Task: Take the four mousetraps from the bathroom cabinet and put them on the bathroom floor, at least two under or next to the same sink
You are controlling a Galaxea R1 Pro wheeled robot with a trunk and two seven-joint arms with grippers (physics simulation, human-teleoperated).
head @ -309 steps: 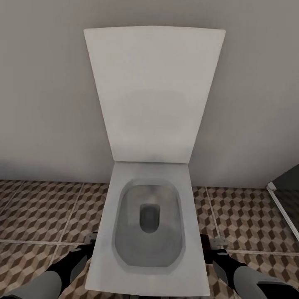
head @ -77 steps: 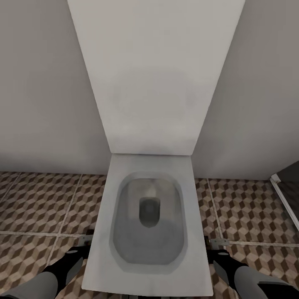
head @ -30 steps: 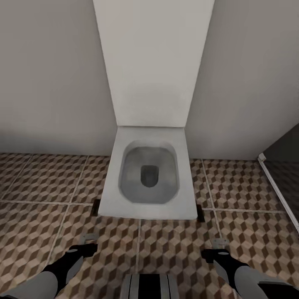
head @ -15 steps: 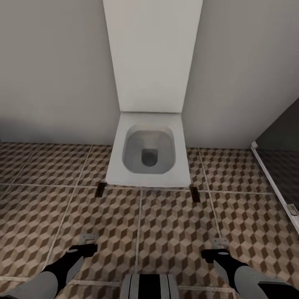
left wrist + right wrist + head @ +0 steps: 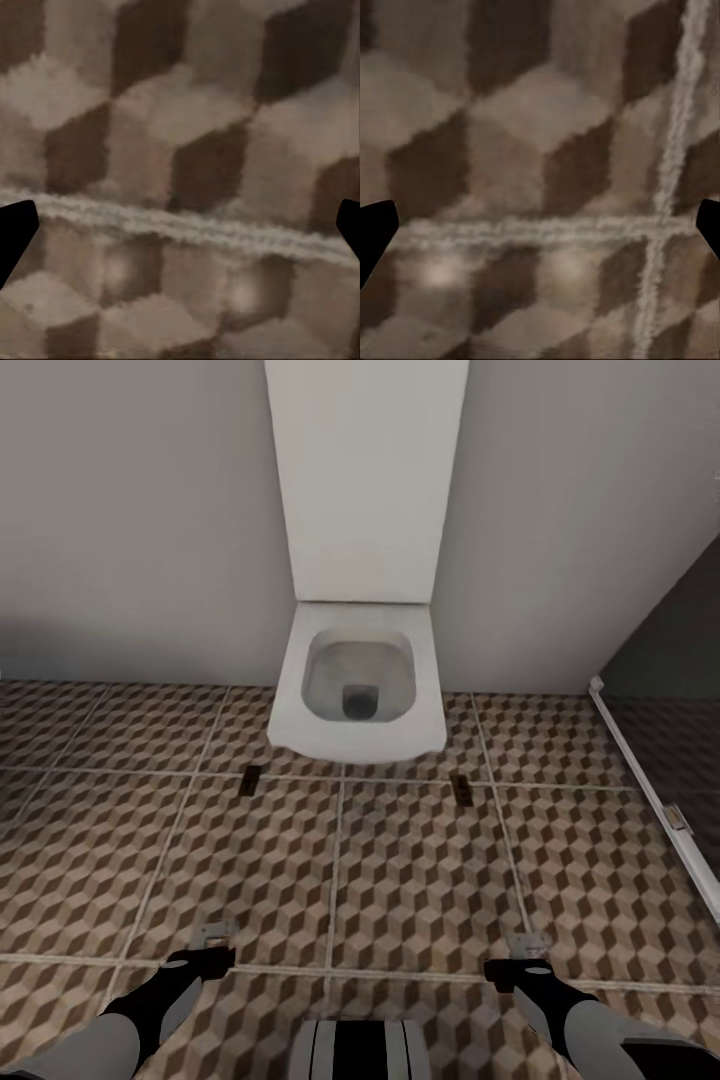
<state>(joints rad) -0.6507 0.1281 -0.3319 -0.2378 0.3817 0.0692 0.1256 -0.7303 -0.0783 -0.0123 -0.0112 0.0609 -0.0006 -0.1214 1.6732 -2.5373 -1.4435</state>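
Bathroom floor [image 5: 420, 880]: large square tiles printed with brown, beige and white cubes, pale grout lines; lies directly beneath both grippers, not touched by either.

Left gripper [image 5: 213, 937]: one, at 7 o'clock in the head view, hanging over the tiles. In the left wrist view its two dark fingertips [image 5: 15, 232] stand at opposite edges, jaws wide apart, holding nothing, one grout line running between them.

Right gripper [image 5: 527, 943]: one, at 5 o'clock in the head view. In the right wrist view its fingertips [image 5: 375, 232] likewise stand far apart, jaws empty, above a crossing of two grout lines.

White rectangular toilet [image 5: 358, 685]: one, at 12 o'clock, lid raised against the pale grey wall [image 5: 130, 530], well apart from both grippers.

Small dark floor brackets: two, one [image 5: 252, 778] at 8 o'clock, one [image 5: 462, 788] at 4 o'clock, just before the toilet.

Dark panel with white frame [image 5: 660, 790]: one, at 3 o'clock.
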